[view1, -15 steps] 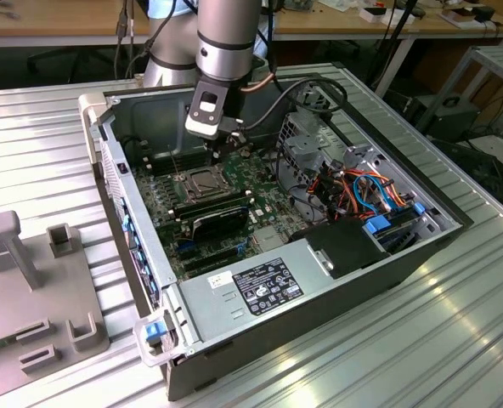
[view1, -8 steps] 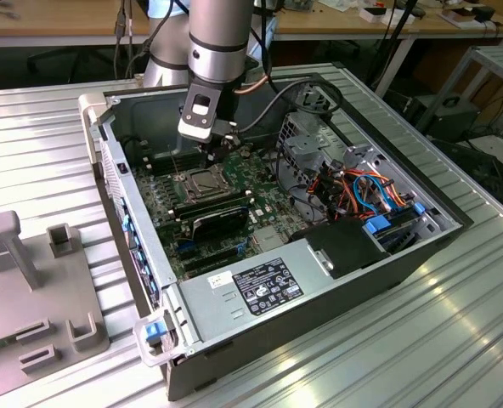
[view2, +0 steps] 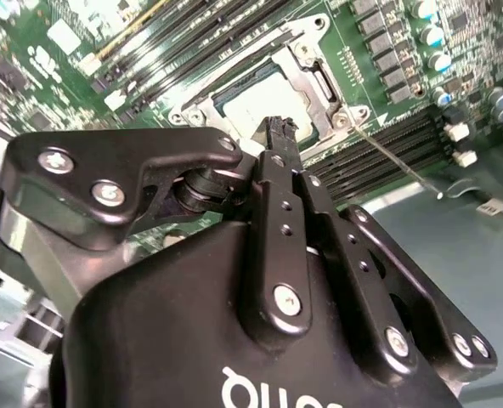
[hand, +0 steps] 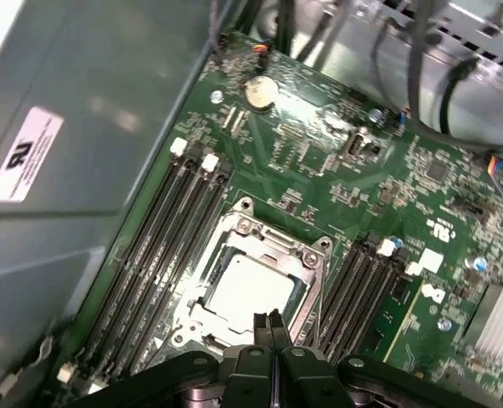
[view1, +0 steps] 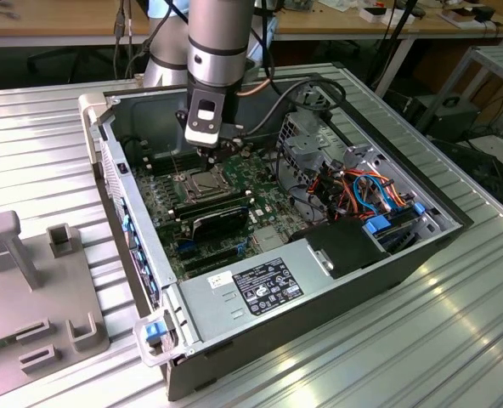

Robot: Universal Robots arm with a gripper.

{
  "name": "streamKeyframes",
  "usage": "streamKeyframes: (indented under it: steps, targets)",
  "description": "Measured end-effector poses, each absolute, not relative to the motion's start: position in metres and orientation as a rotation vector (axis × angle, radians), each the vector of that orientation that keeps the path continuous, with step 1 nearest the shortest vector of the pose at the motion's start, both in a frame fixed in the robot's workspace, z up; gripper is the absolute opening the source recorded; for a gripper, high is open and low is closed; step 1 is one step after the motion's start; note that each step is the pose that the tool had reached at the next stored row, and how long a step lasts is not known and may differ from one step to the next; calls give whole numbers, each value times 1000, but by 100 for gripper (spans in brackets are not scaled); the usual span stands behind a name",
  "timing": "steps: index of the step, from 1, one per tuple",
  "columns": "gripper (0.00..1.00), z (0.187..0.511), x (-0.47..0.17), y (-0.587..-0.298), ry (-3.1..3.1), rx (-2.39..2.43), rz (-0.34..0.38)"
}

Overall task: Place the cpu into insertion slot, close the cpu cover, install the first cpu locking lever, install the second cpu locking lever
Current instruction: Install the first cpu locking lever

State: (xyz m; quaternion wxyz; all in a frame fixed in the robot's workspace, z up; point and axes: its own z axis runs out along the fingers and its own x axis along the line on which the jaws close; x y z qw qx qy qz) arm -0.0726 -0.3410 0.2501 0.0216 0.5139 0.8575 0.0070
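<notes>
The cpu [hand: 247, 289] lies flat in the insertion slot [hand: 202, 299], its pale metal top showing through the window of the cpu cover [hand: 273, 240], which is folded down over it. Both wrist views show this; in the second wrist view the cpu [view2: 260, 104] sits inside the cover [view2: 313, 78]. A thin locking lever [view2: 396, 158] juts out free from the socket's corner. My gripper [hand: 271, 326] hangs just above the socket's edge, shut with nothing between its fingers [view2: 279, 132]. In the exterior view the gripper [view1: 209, 158] is over the socket [view1: 198, 181] inside the open computer case.
Long black memory slots [hand: 162, 255] flank the socket on both sides. Case walls [view1: 132, 221], a drive cage with cables [view1: 362, 187] and a power supply [view1: 268, 285] ring the motherboard. A grey fixture plate [view1: 39, 289] lies at the exterior view's left.
</notes>
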Motion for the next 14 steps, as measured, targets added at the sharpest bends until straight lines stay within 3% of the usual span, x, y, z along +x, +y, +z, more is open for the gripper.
streamKeyframes:
  steps: [14]
  targets:
    - [11,250,-73,-341,2664,1583,22]
